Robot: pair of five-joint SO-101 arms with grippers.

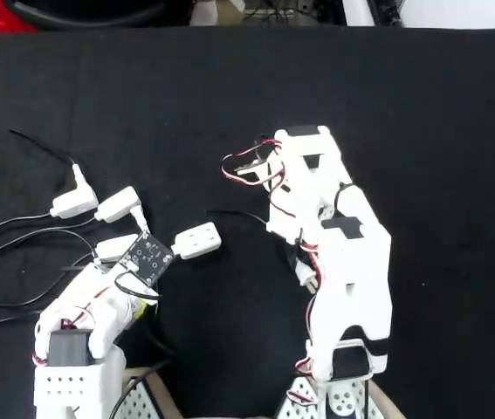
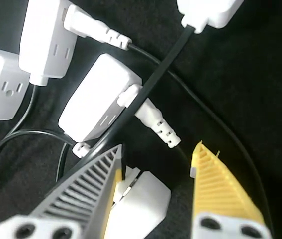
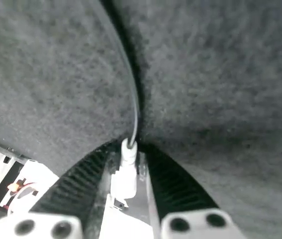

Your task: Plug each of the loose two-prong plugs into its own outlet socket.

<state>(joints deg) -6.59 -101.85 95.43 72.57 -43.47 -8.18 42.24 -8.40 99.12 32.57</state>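
In the left wrist view my left gripper (image 2: 158, 149) stands open just above a cluster of white outlet sockets. A white block (image 2: 141, 194) lies between its fingers against the grey finger (image 2: 88, 191). One socket (image 2: 98, 97) has a white plug (image 2: 153, 122) at its side, and another socket (image 2: 46, 37) has a plug (image 2: 93, 27) in it. In the right wrist view my right gripper (image 3: 130, 149) is shut on a white two-prong plug (image 3: 124, 172), close over the black cloth, its cable (image 3: 133, 99) trailing away. From above, the right arm (image 1: 343, 253) is folded at mid-table, and a socket (image 1: 197, 240) lies to its left.
Black cables (image 1: 20, 231) loop over the cloth at the left around the sockets (image 1: 74, 202). One black cable (image 2: 145, 84) crosses over the socket cluster. The table (image 1: 422, 131) is covered in black cloth, with open room at the right and far side.
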